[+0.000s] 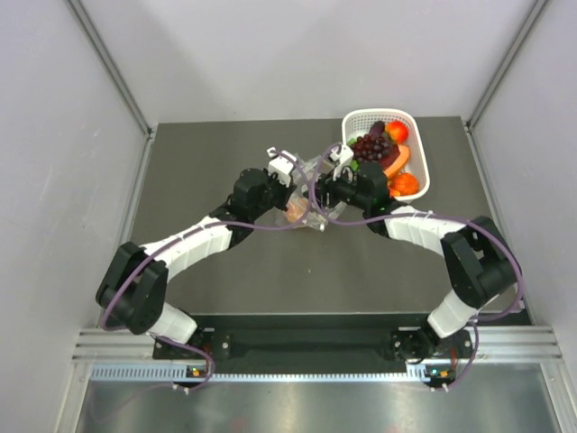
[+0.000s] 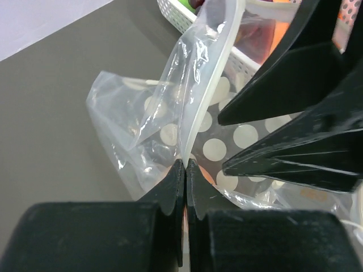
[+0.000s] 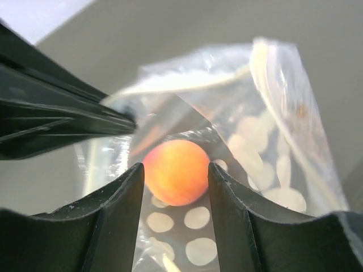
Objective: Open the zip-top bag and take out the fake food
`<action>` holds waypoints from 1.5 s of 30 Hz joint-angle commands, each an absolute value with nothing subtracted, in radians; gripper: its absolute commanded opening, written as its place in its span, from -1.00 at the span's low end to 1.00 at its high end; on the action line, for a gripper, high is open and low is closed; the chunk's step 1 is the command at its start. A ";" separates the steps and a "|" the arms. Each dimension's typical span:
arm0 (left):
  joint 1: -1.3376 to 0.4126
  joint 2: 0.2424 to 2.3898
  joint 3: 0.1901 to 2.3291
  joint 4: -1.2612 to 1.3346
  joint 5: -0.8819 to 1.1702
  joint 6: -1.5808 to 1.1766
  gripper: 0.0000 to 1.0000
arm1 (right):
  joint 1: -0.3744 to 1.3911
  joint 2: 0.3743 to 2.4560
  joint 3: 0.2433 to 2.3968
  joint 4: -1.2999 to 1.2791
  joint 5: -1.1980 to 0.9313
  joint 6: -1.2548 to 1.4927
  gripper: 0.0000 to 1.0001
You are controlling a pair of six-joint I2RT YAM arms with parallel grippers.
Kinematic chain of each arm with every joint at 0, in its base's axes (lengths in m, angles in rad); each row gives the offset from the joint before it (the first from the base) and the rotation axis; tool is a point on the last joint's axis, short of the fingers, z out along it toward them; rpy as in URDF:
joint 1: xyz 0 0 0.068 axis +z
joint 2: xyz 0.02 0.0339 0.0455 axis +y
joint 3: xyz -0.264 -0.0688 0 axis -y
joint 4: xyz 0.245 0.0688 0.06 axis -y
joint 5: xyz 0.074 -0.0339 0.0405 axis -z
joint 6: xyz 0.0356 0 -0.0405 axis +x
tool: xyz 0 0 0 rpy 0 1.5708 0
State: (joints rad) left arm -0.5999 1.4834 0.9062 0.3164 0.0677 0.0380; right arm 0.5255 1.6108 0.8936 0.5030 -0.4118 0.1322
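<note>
Bag [image 1: 313,192]: you have it lifted off the tabletop [image 1: 203,158] between both arms, near the middle and toward the far edge, just left of the basket. It is clear, crinkly plastic with white dots.
Left gripper [image 2: 185,165]: its jaws are pinched together on the bag's plastic, right where the pale zip strip runs down to the tips. The strip rises from there toward the basket.
Right gripper [image 3: 176,168]: its jaws are set narrow and reach into the bag's open mouth. The peach-orange fruit [image 3: 177,172] lies beyond their tips.
Peach-orange fruit: it is inside the bag, low down against the dotted wall.
Basket [image 1: 421,155]: this white lattice basket sits at the far right corner of the tabletop. It holds dark grapes [image 1: 370,146] and several red and orange fruits.
</note>
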 commanded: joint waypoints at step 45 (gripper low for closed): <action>-0.615 1.587 0.900 0.611 0.523 -0.150 -1.00 | 0.542 1.928 0.824 1.098 -0.670 0.343 0.81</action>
State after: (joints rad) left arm -0.5934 1.5387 0.8387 0.4858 0.4000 -0.0944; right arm 0.5522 1.9430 0.8364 0.8646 -0.6319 0.2668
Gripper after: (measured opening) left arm 0.020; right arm 0.901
